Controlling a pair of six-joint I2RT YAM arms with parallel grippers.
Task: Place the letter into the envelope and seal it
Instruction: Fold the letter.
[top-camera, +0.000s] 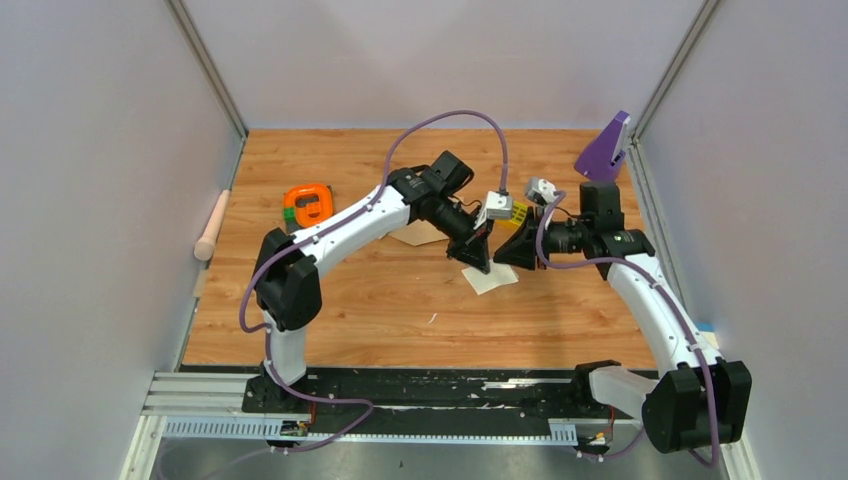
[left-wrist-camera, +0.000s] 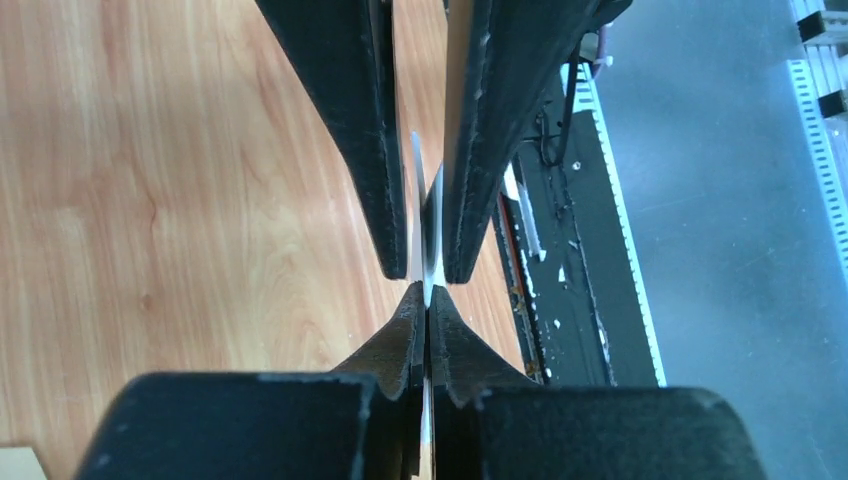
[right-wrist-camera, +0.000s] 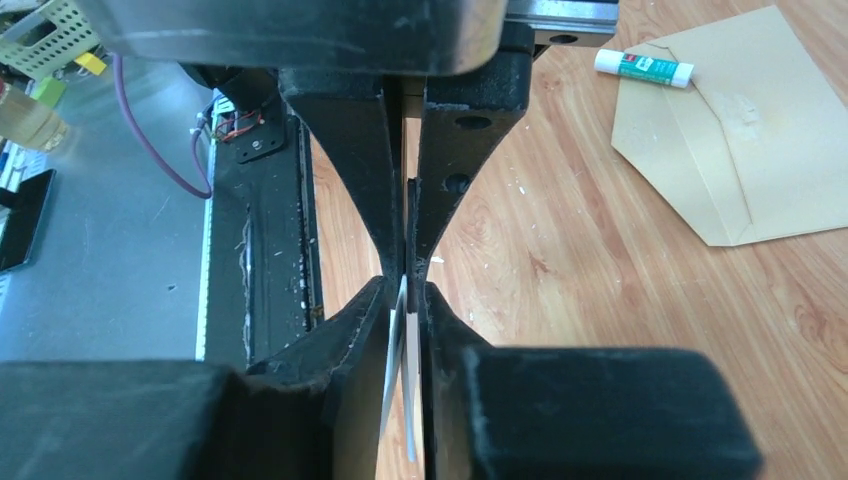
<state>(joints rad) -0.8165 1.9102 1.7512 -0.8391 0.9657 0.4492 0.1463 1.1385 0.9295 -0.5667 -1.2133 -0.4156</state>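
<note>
- Left gripper (left-wrist-camera: 427, 300) is clamping its jaws together on the letter (top-camera: 492, 279), which is showing edge-on between the black fingers in the left wrist view.
- Right gripper (right-wrist-camera: 407, 298) is opening at that sheet, jaws slightly apart around its thin white edge.
- Both grippers are meeting tip to tip above the middle of the wooden table (top-camera: 380, 310), with the letter hanging just below them. Whether it is touching the wood cannot be told.
- Envelope (right-wrist-camera: 740, 150) is lying flat on the table with its flap folded out, apart from the letter and partly hidden under the left arm in the top view.
- Glue stick (right-wrist-camera: 645, 67) is lying just beside the flap's edge.
- Orange tool (top-camera: 308, 204) is resting far-left, and a purple stand (top-camera: 605, 148) is sitting at the far-right corner.
</note>
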